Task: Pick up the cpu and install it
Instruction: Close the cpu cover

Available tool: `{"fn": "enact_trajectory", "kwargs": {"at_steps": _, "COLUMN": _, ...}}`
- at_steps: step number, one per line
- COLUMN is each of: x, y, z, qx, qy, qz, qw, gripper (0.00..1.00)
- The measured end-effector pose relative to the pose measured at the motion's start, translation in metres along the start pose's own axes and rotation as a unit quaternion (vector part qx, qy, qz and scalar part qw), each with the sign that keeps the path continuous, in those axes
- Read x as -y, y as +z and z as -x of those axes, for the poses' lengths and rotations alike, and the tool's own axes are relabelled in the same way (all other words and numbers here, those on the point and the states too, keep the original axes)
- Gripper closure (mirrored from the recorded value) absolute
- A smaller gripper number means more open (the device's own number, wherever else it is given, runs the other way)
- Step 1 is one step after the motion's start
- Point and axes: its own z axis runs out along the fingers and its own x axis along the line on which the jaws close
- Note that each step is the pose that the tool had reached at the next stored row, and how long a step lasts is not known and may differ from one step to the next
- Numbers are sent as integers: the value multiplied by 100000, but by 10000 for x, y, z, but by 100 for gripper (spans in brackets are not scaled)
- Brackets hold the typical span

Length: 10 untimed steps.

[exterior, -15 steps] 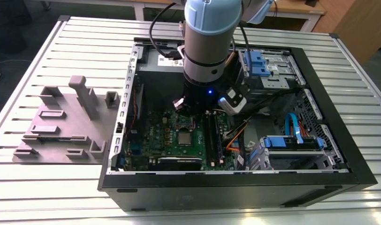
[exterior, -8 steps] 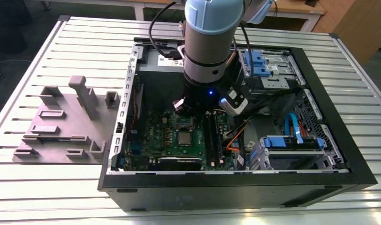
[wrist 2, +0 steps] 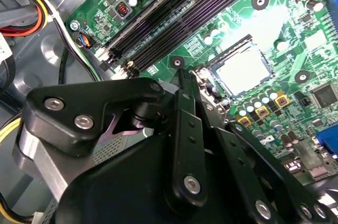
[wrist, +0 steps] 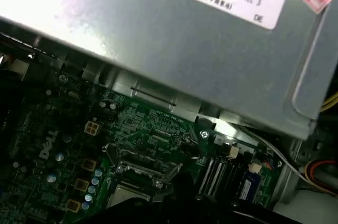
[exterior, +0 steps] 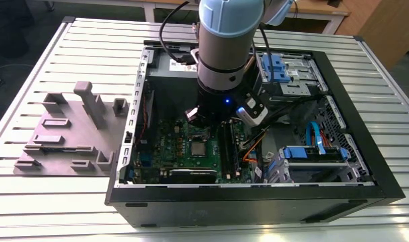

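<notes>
The cpu (exterior: 198,148) is a small silvery square lying flat in the socket on the green motherboard (exterior: 165,146), inside the open computer case. In the second wrist view the cpu (wrist 2: 243,69) sits inside the socket's metal frame, a short way beyond the gripper (wrist 2: 184,78). In the exterior view the gripper (exterior: 206,122) hangs over the board just behind the socket, apart from the chip, with nothing seen in it. The first wrist view shows the socket frame (wrist: 140,168) with a strip of the cpu (wrist: 122,195) at the picture's edge.
Black memory slots (wrist 2: 158,28) run beside the socket. The grey power supply box (wrist: 174,39) stands behind the board. Drive cages with blue parts (exterior: 312,154) and cables fill the case at the exterior view's right. A grey plastic tray (exterior: 63,133) lies on the table at the left.
</notes>
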Motion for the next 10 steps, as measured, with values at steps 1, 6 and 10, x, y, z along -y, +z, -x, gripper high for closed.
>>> {"fn": "enact_trajectory", "kwargs": {"at_steps": 1, "x": 8, "y": -5, "z": -1, "qx": 48, "qy": 5, "qz": 133, "qw": 100000, "gripper": 90}}
{"fn": "enact_trajectory", "kwargs": {"at_steps": 6, "x": 42, "y": -33, "z": 2, "qx": 370, "qy": 36, "qz": 1014, "qw": 99994, "gripper": 90}}
{"fn": "enact_trajectory", "kwargs": {"at_steps": 10, "x": 68, "y": -62, "z": 4, "qx": 591, "qy": 56, "qz": 1608, "qw": 99985, "gripper": 90}}
